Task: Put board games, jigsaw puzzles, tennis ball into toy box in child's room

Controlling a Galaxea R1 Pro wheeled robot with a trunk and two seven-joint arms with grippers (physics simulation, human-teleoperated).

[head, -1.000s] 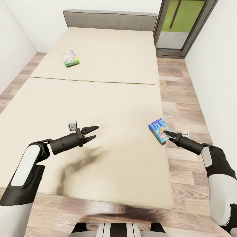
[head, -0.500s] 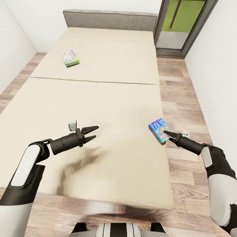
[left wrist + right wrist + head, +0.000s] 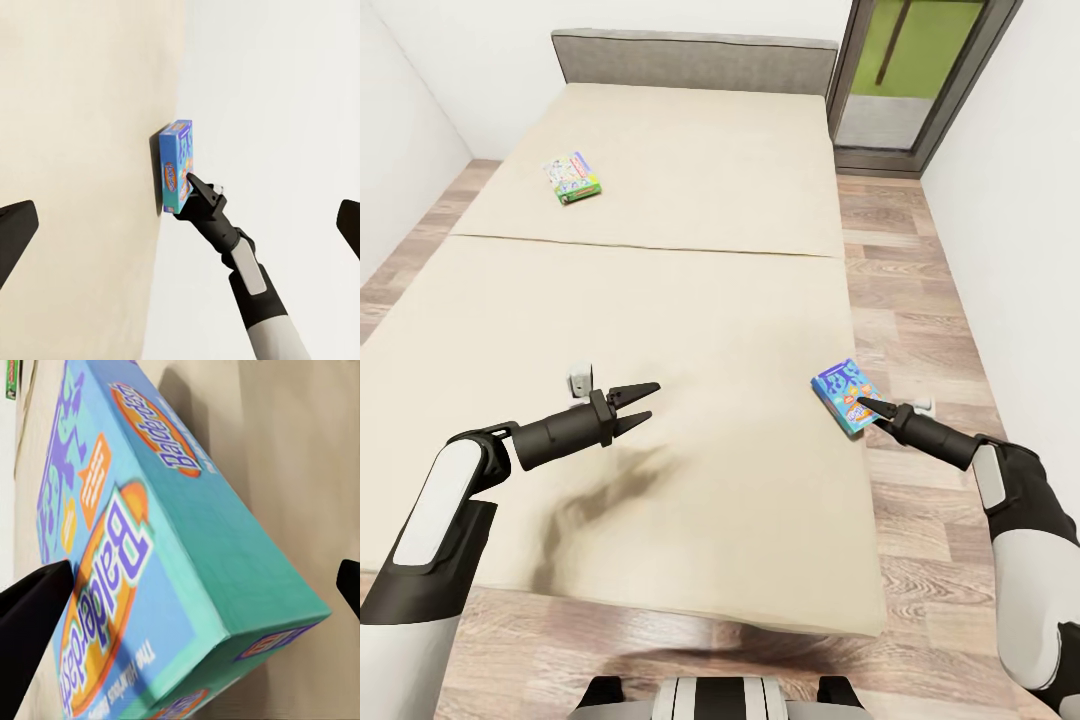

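My right end effector [image 3: 865, 408] is spread open around the blue board game [image 3: 845, 394] at the bed [image 3: 660, 300] edge — I square both fingers on the box's sides, then close.

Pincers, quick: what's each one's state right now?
Left pincer: open, empty, over the bed.
Right pincer: open around the blue board game, not yet shut on it.

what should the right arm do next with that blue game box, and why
Probably close the right gripper on the blue board game. In the right wrist view its fingers sit spread on either side of the box's near end, so it looks framed but not yet gripped, lying near the bed edge.
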